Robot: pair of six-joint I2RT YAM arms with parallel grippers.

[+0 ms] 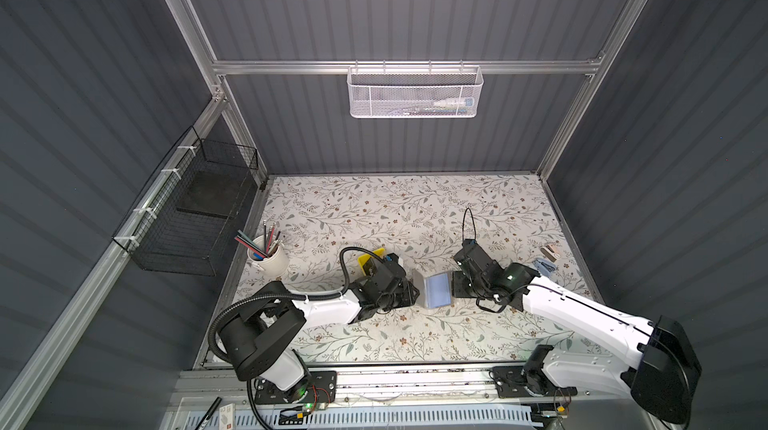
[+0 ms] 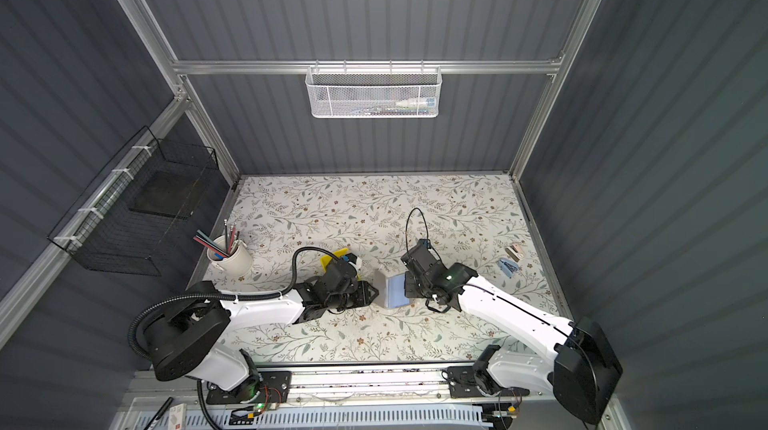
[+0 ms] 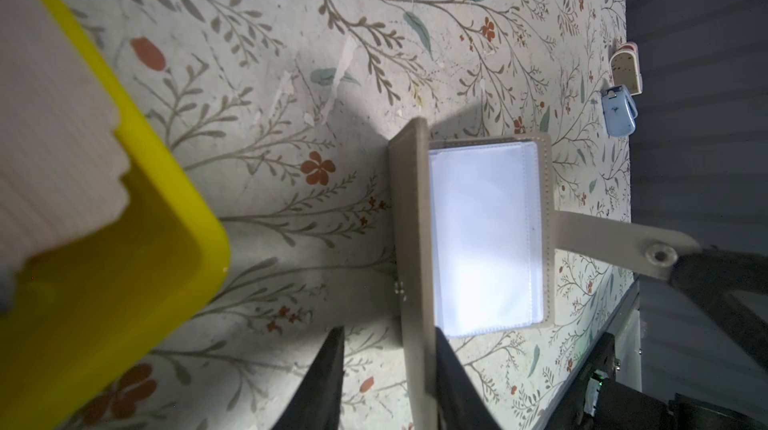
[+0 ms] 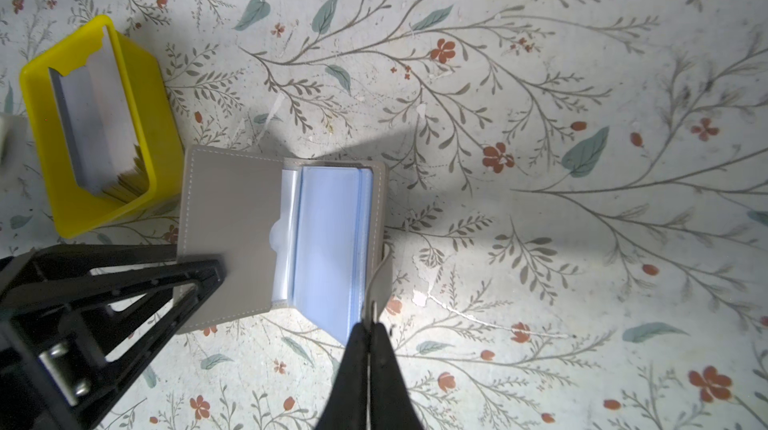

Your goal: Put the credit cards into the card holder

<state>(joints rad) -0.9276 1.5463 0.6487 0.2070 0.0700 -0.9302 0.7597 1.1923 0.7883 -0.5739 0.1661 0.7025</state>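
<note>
Left end effector [image 3: 388, 336] parted, right [image 4: 369, 326] pinched

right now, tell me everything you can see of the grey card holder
The flat grey leather-like card holder with white stitching lies open on the floral table, beside a yellow plastic tray. Bluish translucent sleeves show inside. One cover is tilted up between the fingers of the open left pincer; the right pincer is shut on its snap-button tab strap.
</note>
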